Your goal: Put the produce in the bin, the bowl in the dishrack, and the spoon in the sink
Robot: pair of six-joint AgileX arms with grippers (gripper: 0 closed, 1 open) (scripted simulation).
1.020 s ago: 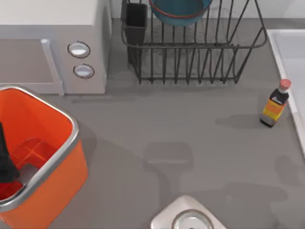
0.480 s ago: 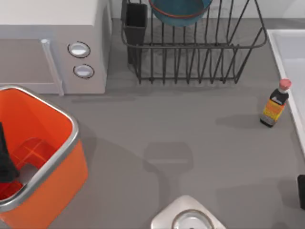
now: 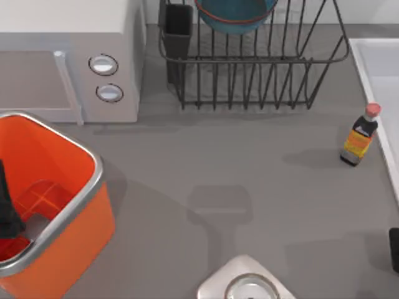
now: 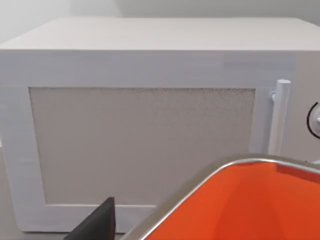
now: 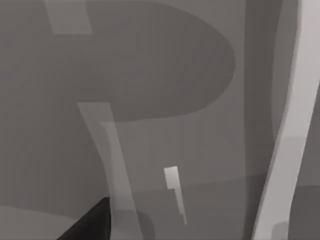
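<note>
The blue-teal bowl [image 3: 235, 14] with its reddish rim stands among the bars of the dark wire dishrack [image 3: 262, 75] at the back. At the front left is the orange bin [image 3: 68, 212]; its silver rim [image 4: 210, 175] is close in the left wrist view. My left arm [image 3: 6, 205] is held level by the bin at the table's left edge, and a black part of my left gripper [image 4: 95, 222] is near the rim. A dark part of my right gripper [image 3: 394, 249] is at the right edge, below the white sink [image 3: 377, 62]. The produce and the spoon are out of view.
A white microwave [image 3: 68, 56] stands at the back left, right behind the bin. A small sauce bottle [image 3: 360, 136] stands beside the sink's edge. A silver metal piece [image 3: 246, 283] sits at the front middle. The black utensil cup [image 3: 177, 28] is at the rack's left corner.
A dark part of my right gripper came into the top view at the right edge and has held there since. The left arm by the bin has barely shifted.
</note>
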